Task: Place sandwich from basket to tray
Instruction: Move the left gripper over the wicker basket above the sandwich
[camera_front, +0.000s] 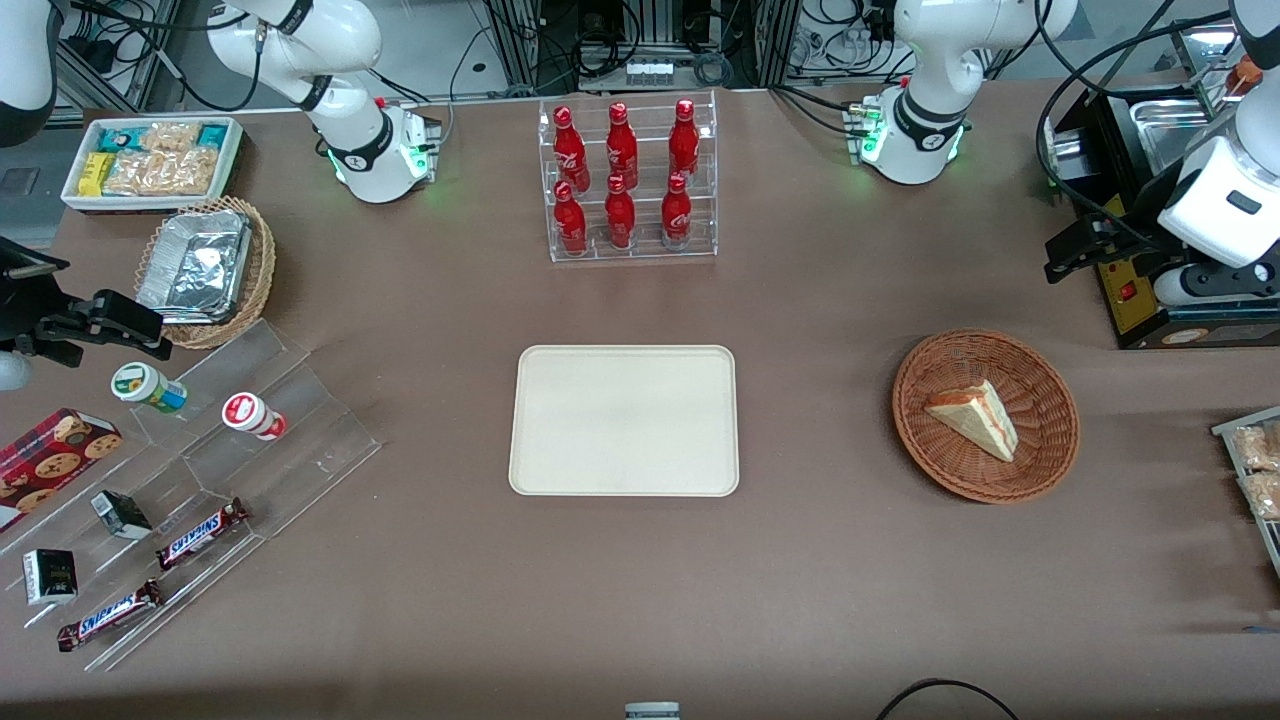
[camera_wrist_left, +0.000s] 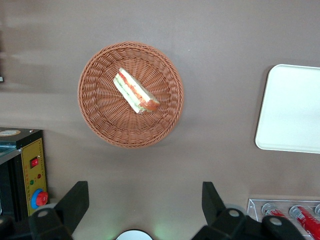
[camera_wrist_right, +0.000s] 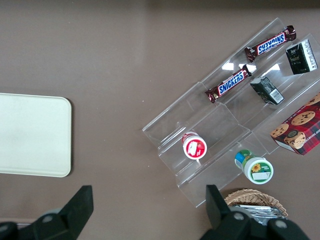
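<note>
The sandwich (camera_front: 975, 418) (camera_wrist_left: 136, 91), a white bread wedge with red and green filling, lies in the reddish-brown wicker basket (camera_front: 930, 445) (camera_wrist_left: 100, 112). The cream tray (camera_front: 625, 420) (camera_wrist_left: 295, 107) (camera_wrist_right: 30, 135) rests bare in the middle of the table, beside the basket toward the parked arm's end. My gripper (camera_front: 1085, 250) (camera_wrist_left: 144, 200) hangs above the table, farther from the front camera than the basket and apart from it. It is open, its two black fingers (camera_wrist_left: 75, 200) spread wide with nothing between them.
A black and yellow control box (camera_front: 1150, 300) (camera_wrist_left: 30, 170) sits close beside my gripper. A clear rack of red bottles (camera_front: 630, 180) stands farther back than the tray. A step stand of snacks (camera_front: 200, 470) and a foil-container basket (camera_front: 205, 270) lie toward the parked arm's end.
</note>
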